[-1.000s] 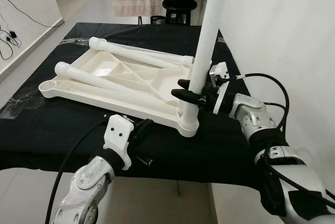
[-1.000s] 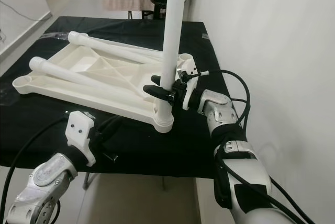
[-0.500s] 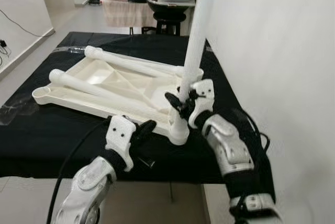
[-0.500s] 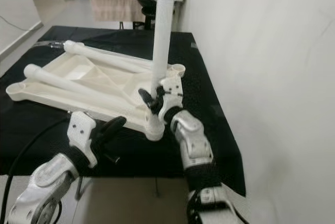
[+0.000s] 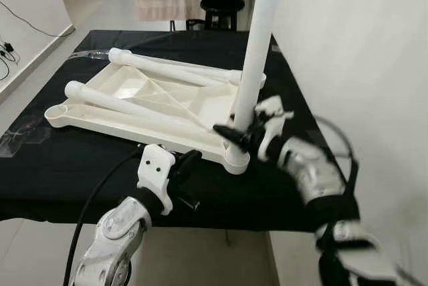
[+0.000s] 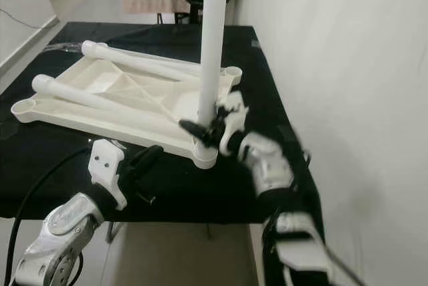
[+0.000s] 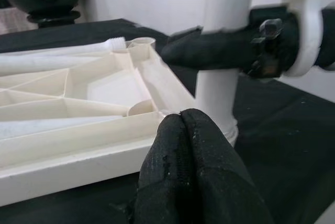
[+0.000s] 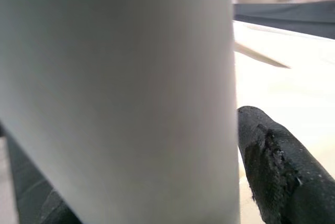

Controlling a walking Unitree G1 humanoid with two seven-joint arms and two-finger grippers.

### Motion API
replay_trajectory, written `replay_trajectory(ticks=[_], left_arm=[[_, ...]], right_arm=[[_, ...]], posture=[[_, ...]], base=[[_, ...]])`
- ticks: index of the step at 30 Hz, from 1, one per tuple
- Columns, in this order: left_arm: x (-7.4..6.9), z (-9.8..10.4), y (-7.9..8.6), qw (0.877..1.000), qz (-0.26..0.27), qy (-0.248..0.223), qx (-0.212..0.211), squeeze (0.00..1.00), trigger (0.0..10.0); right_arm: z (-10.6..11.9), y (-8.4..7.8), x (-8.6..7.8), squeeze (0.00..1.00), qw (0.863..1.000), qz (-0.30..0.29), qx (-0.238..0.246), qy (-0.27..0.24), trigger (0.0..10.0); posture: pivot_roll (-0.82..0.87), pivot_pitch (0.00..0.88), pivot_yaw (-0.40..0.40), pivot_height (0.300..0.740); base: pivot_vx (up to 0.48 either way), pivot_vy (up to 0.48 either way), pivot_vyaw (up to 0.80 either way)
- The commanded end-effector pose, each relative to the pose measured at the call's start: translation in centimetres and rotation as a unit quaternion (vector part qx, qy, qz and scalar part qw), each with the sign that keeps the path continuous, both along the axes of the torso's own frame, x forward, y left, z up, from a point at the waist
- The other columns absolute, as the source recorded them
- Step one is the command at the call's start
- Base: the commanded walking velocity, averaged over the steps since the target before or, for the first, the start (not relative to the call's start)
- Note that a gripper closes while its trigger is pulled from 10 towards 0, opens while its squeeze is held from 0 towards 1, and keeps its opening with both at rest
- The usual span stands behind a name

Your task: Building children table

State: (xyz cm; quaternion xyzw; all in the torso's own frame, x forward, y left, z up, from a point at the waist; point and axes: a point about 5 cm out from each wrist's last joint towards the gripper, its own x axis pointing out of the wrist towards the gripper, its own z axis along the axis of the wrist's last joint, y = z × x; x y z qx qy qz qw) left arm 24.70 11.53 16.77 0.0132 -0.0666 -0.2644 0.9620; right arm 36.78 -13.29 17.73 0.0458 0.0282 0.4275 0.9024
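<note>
While the white ribbed plastic tabletop (image 5: 147, 102) lies upside down on the black cloth-covered table (image 5: 53, 159), a long white plastic table leg (image 5: 257, 45) is seen standing upright in the tabletop's near right corner socket (image 5: 237, 159). The right gripper (image 5: 241, 133) is open around that leg low down, just above the socket, one finger (image 8: 277, 166) pressed against the tube. The left gripper (image 7: 183, 145) is held pressed together, empty, just before the tabletop's near edge. Two more white legs (image 5: 127, 102) are laid across the underside ribs.
</note>
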Motion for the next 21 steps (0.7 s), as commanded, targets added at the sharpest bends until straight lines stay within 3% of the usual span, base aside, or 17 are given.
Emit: replay_trajectory(ticks=[1, 4, 7, 8, 10, 11, 21], left_arm=[[0.0, -0.1, 0.0, 1.000, 0.002, 0.002, -0.003, 0.00, 10.0], [0.0, 0.0, 0.1, 1.000, 0.005, 0.001, -0.003, 0.00, 10.0], [0.0, 0.0, 0.1, 1.000, 0.007, 0.000, -0.002, 0.00, 10.0], [0.0, 0.0, 0.1, 1.000, 0.007, -0.001, -0.002, 0.00, 10.0], [0.0, 0.1, 0.2, 1.000, 0.008, -0.001, -0.002, 0.00, 10.0], [0.0, 0.1, 0.2, 1.000, 0.008, -0.001, -0.002, 0.00, 10.0], [-0.1, 0.0, 0.2, 1.000, 0.009, 0.001, -0.001, 0.00, 10.0]], right_arm=[[-0.6, 0.0, -0.1, 0.00, 1.000, 0.024, 0.001, 0.008, 10.0], [-0.6, -0.3, -0.1, 0.00, 0.996, 0.093, -0.007, 0.011, 10.0], [-0.3, -0.5, 0.0, 0.00, 0.994, 0.110, 0.003, 0.017, 10.0], [-0.1, -0.6, 0.1, 0.00, 0.994, 0.111, 0.007, 0.015, 5.4], [0.1, -0.6, 0.1, 0.00, 0.994, 0.112, 0.010, 0.013, 5.4], [0.3, -0.7, 0.2, 0.00, 0.993, 0.116, 0.019, 0.009, 0.0], [-0.2, -1.4, -0.2, 0.00, 0.991, 0.129, 0.035, 0.002, 0.0]], posture=[[0.08, 0.035, -0.055, 0.740], [0.09, 0.037, -0.058, 0.740], [0.09, 0.039, -0.061, 0.740], [0.09, 0.041, -0.062, 0.740], [0.09, 0.041, -0.062, 0.740], [0.09, 0.047, -0.062, 0.740], [0.07, 0.059, -0.056, 0.740]], base=[[0.000, 0.000, 0.00], [0.000, 0.000, 0.00], [0.000, 0.000, 0.00], [0.000, 0.000, 0.00], [0.000, 0.000, 0.00], [0.000, 0.000, 0.00], [0.000, 0.000, 0.00]])
